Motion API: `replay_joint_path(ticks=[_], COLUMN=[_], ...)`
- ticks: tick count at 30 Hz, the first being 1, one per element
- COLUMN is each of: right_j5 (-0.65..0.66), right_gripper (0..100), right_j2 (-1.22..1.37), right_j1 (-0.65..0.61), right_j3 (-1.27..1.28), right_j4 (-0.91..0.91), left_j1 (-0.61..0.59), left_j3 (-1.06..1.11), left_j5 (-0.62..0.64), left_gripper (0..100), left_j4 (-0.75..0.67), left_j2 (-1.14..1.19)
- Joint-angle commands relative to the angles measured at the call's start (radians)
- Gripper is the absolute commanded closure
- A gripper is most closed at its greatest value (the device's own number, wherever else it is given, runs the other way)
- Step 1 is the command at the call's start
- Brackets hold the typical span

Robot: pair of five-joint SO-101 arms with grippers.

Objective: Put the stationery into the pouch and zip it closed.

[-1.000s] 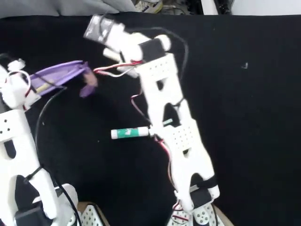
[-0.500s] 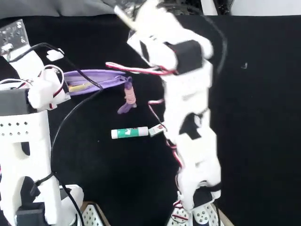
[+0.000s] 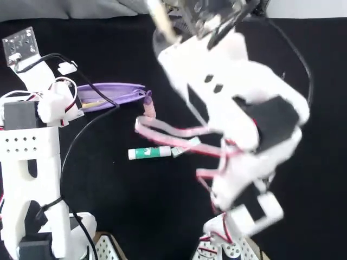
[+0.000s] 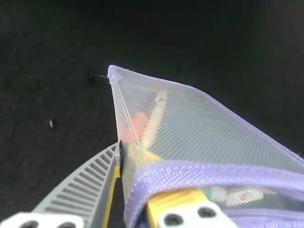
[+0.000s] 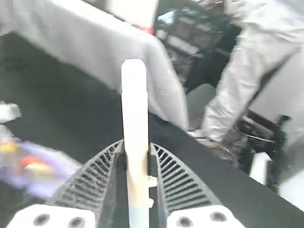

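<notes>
The purple mesh pouch lies at the back left of the black table, its tasselled zipper pull hanging off its right end. My left gripper is shut on the pouch's left end. In the left wrist view the pouch holds a pencil and an orange item, with the left gripper clamped on its edge. My right gripper, raised high, is shut on a cream stick. That cream stick shows blurred at the back. A green-and-white glue stick lies mid-table.
A small pale item lies just right of the glue stick, under the raised right arm's cables. The left arm's white body fills the front left. The blurred pouch lies below the right gripper. Grey cloth and clutter border the table's far edge.
The right arm has swung up and toward the camera, carrying the cream stick. The left arm moved sideways a second ago with the pouch end and has since kept still; the pouch shifted right.
</notes>
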Motion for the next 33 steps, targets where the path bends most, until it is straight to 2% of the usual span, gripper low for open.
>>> replay_joint_path(ticks=[1,10,24,33], right_j5=[0.002,0.002,0.028,0.028], right_gripper=[98.7,98.7,98.7,98.8], right_j2=[-0.239,-0.383,-0.648,-0.831], right_j1=[-0.112,-0.126,-0.127,-0.219], right_j3=[0.202,0.616,1.307,1.695], right_j4=[-0.017,-0.279,-0.888,-1.254], left_j1=[0.01,0.01,0.01,0.01], left_j3=[-0.008,0.016,0.016,0.018], left_j5=[0.014,0.014,0.014,0.012], left_gripper=[97,97,97,97], left_j4=[-0.02,-0.025,-0.025,-0.025], left_j2=[-0.012,-0.02,-0.02,-0.02])
